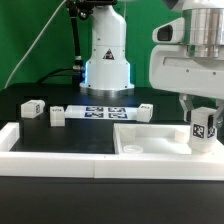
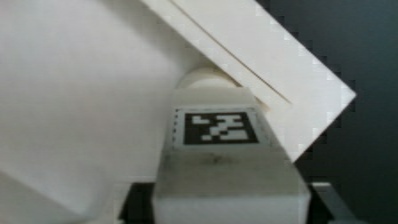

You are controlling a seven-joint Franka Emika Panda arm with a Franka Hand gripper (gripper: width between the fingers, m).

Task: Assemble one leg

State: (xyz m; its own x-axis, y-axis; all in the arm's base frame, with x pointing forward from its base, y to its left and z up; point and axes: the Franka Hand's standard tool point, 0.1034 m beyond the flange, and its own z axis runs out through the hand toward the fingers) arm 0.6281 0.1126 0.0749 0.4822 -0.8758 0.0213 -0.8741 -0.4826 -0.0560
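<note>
"What's the gripper (image 1: 203, 113) got?"

"It's clamped on the leg (image 1: 203, 130), high up, so the tagged face hangs clear below it. In the wrist view you see a dark finger (image 2: 135, 203) on either side of the block."

"Why hold it upright like that?"

"My guess is that it's meant to go down into the white panel (image 1: 150, 141). It's upright at the panel's corner, at the exterior view's right. I can't tell from here whether the tip is touching the panel or just above it."

"And the panel itself?"

"It lies flat against the white rail (image 1: 60, 160) along the front. I'd say the rail is there to brace it when the leg gets pushed or twisted in."

"What else is around?"

"On the black table (image 1: 70, 135) there's one spare peg (image 1: 30, 108) far toward the exterior view's left, and a second peg (image 1: 57, 117) near it. A third peg (image 1: 145, 110) sits just behind the panel. The marker board (image 1: 100, 112) lies between them, well clear of the work. The arm's base (image 1: 107, 60) stands behind, with a green curtain (image 1: 30, 30) at the back."
</note>
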